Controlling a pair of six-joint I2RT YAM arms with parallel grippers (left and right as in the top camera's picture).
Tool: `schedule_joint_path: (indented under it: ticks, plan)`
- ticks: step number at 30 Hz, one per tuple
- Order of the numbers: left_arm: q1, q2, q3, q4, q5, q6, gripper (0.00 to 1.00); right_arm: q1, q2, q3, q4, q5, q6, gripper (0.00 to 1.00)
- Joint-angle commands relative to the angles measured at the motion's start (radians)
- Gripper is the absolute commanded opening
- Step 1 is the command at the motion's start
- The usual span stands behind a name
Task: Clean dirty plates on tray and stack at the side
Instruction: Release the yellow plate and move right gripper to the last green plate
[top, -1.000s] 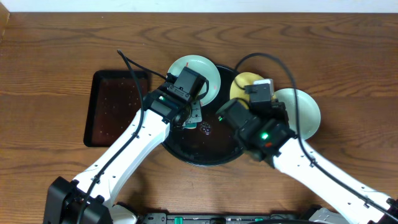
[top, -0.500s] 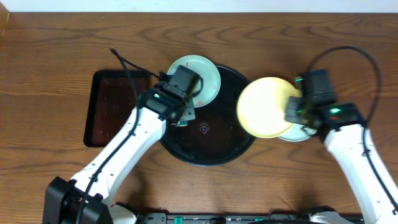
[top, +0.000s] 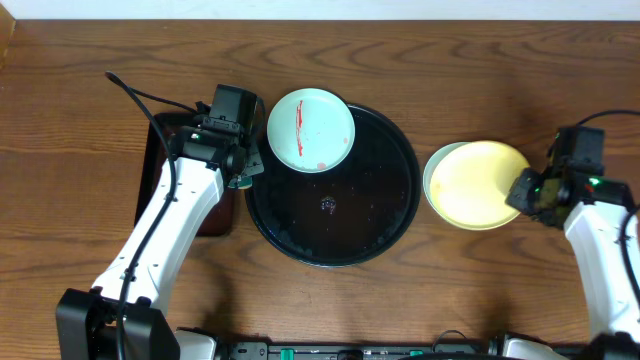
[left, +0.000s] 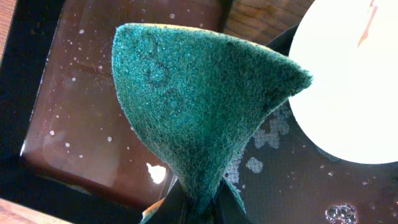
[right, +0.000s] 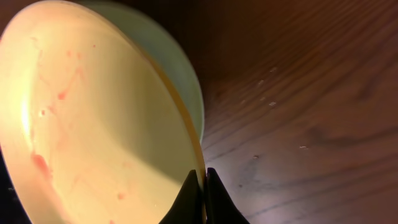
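Two blue-green plates (top: 311, 131), one yellow plate (top: 480, 185) (three in all), one round tray (top: 385, 205), one rectangular tray (left: 81, 112), one sponge (left: 199, 106)

**Arm Exteriors: Findings**

The white-shelled left arm (top: 165, 230) and white-shelled right arm (top: 605, 255) are clad in smooth, rounded casings. Each is capped by a boxy black wrist housing (top: 228, 110), from which a thin black cable (top: 135, 90) is looped. A small green indicator light (top: 593, 182) is noted on the right arm. The left gripper (left: 199, 208) and right gripper (right: 203, 186) are finished in dark, tapered fingers.
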Motion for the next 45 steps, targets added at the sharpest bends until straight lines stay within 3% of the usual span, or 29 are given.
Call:
schedule_joint_path:
  ticks: [1,6,9,18,22,31,38,45]
  plan:
    - [0.002,-0.006,0.002,-0.003,-0.018,0.024,0.07,-0.006,0.042,-0.051,0.046,-0.047,-0.014,0.02]
    - [0.002,-0.006,0.002,-0.003,-0.017,0.024,0.07,-0.006,0.063,-0.050,0.097,-0.093,-0.055,0.31]
    - [0.002,-0.006,0.002,-0.003,-0.014,0.024,0.07,0.000,0.060,-0.010,0.092,-0.128,-0.076,0.35]
    - [0.002,-0.006,0.002,-0.007,-0.014,0.024,0.07,0.100,0.059,0.194,0.031,-0.246,-0.107,0.37]
    - [0.002,-0.006,0.002,-0.007,-0.014,0.024,0.08,0.226,0.080,0.196,0.151,-0.361,-0.055,0.38]
    - [0.002,-0.006,0.002,-0.011,-0.014,0.023,0.07,0.469,0.320,0.196,0.470,-0.359,0.126,0.40]
    - [0.002,-0.006,0.002,-0.016,-0.006,0.023,0.07,0.589,0.518,0.196,0.730,-0.255,0.225,0.39]
    - [0.002,-0.006,0.000,-0.015,0.016,0.023,0.08,0.646,0.636,0.197,0.857,-0.201,0.279,0.41]
